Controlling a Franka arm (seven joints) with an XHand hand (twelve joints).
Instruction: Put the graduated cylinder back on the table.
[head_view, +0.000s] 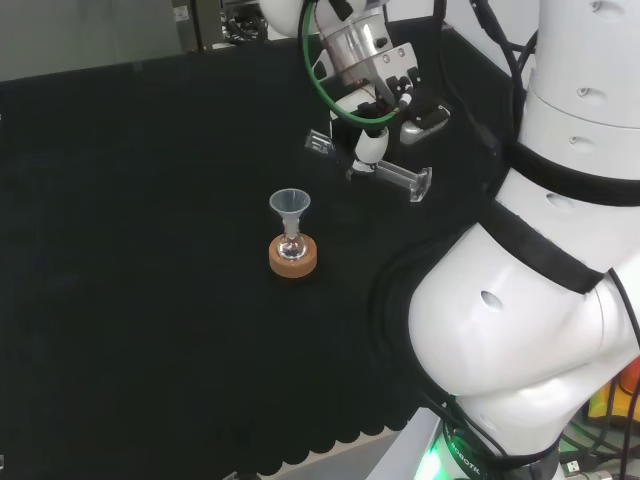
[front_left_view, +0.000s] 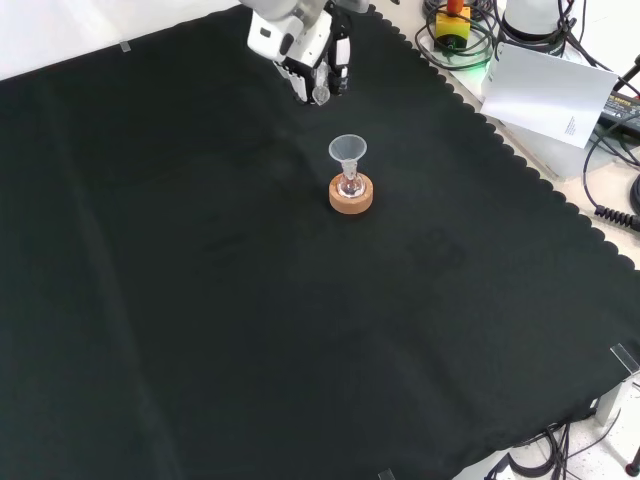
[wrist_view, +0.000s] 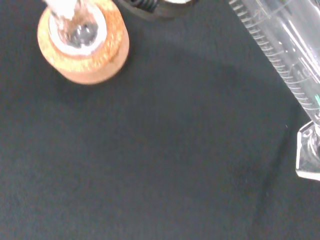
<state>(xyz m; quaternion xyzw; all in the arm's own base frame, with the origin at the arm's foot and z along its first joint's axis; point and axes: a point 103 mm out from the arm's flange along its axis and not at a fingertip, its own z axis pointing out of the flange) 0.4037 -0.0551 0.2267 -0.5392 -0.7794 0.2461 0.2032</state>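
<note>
In the head view a cork ring (head_view: 293, 257) carries a small flask with a funnel (head_view: 290, 205); right of it the hand (head_view: 372, 140) grips the graduated cylinder (head_view: 398, 178) sideways, fingers curled round it, above the black cloth (head_view: 150, 250). The wrist view adds the cylinder's scale marks and its base
</note>
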